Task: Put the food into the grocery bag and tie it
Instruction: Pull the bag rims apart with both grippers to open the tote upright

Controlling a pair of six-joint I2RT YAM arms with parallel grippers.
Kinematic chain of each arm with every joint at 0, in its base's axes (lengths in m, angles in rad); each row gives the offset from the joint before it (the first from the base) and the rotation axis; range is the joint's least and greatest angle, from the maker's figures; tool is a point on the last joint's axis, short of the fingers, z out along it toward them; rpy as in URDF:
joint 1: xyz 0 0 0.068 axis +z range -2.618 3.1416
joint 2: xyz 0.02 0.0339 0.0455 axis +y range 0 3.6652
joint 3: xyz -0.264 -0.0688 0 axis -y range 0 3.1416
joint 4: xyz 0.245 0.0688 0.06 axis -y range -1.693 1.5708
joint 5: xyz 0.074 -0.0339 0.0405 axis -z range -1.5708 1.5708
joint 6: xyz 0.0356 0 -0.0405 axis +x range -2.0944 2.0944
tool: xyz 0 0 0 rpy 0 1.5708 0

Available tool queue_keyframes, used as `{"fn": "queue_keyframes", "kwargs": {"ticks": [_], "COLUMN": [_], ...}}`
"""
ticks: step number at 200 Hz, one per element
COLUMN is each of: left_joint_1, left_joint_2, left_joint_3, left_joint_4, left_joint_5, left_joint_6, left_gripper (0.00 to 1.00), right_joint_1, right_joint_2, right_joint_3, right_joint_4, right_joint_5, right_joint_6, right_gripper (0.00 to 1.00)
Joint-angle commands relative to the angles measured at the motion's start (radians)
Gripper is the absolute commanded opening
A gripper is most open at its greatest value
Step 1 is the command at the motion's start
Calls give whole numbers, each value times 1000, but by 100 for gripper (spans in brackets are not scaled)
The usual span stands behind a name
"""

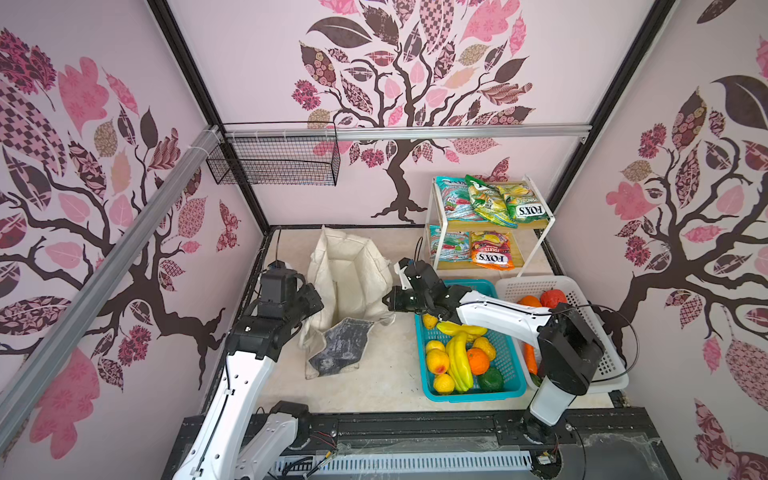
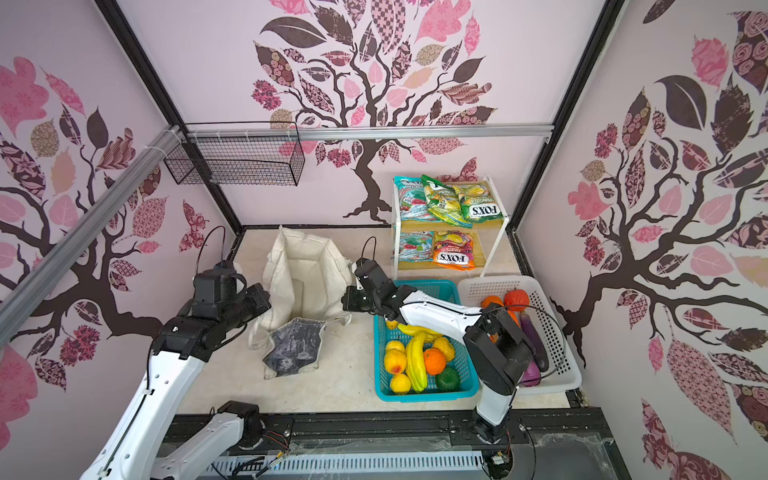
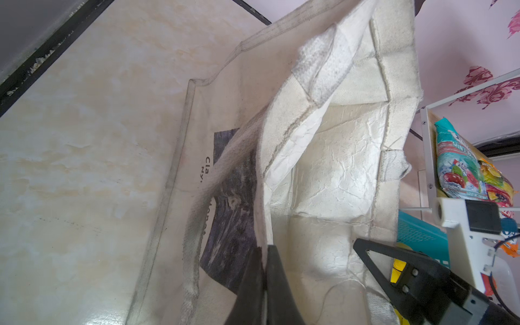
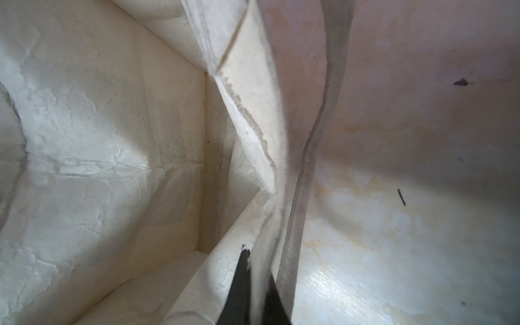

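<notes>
cream marbled counter (image 1: 374, 374), pink tree-print walls (image 1: 266, 62). soft canvas bag (image 1: 353, 266) stands open mid-counter, and i can see its crinkled lining. left hand (image 3: 266, 253) pinches its left rim, right hand (image 4: 257, 261) its right rim. plastic fruit (image 1: 459, 361) in teal mesh basket (image 1: 465, 397), glossy packets (image 1: 490, 199) on white rack (image 1: 540, 237).

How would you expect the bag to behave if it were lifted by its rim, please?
Probably floppy: the bag sags and its grey panel hangs below the rim at the front. Likely light, since its inside looks empty. Its mouth would probably collapse if the left gripper and right gripper, both pinching its rim, let go.
</notes>
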Motion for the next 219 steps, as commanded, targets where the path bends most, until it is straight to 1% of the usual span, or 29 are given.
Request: {"fn": "queue_keyframes", "kwargs": {"ticks": [1,27,48,75,100,120,130,138,150,162,173,186,192,199,210,219], "left_joint_1": [4,4,4,4,5,4,5,5,4,5,4,1,-1,-1,-1,-1], "left_joint_2": [15,49,68,84,90,87,81,77,78,82,80,69,67,67,72,86], "left_joint_3": [18,93,142,188,206,195,179,166,149,138,126,107,100,91,80,80], "left_joint_4": [-31,-101,-153,-204,-232,-263,-260,-248,-221,-186,-143,-83,-64,-46,-24,-26], "left_joint_5": [-24,-122,-214,-296,-349,-424,-438,-425,-362,-271,-157,-38,-7,25,47,43], "left_joint_6": [24,61,83,99,112,122,123,122,119,121,126,125,122,122,125,137], "left_gripper": [5,3,0,0,0,0,0,0,0,0,0,5,9,16,34,47], "right_joint_1": [5,6,6,4,-18,-81,-104,-107,-107,-102,-84,-59,-49,-42,-38,-38], "right_joint_2": [-116,-179,-182,-207,-229,-250,-266,-278,-285,-280,-280,-276,-276,-276,-275,-275], "right_joint_3": [74,124,221,250,236,194,167,148,131,120,112,111,111,112,108,101], "right_joint_4": [-145,-320,-515,-623,-675,-674,-664,-651,-635,-620,-599,-580,-571,-560,-541,-520], "right_joint_5": [123,258,367,480,498,468,473,483,455,415,406,413,410,403,379,357], "right_joint_6": [-84,-139,-176,-199,-209,-219,-220,-222,-215,-210,-210,-212,-215,-218,-224,-234], "right_gripper": [0,0,0,0,0,0,0,0,0,0,0,0,0,0,0,0]}}
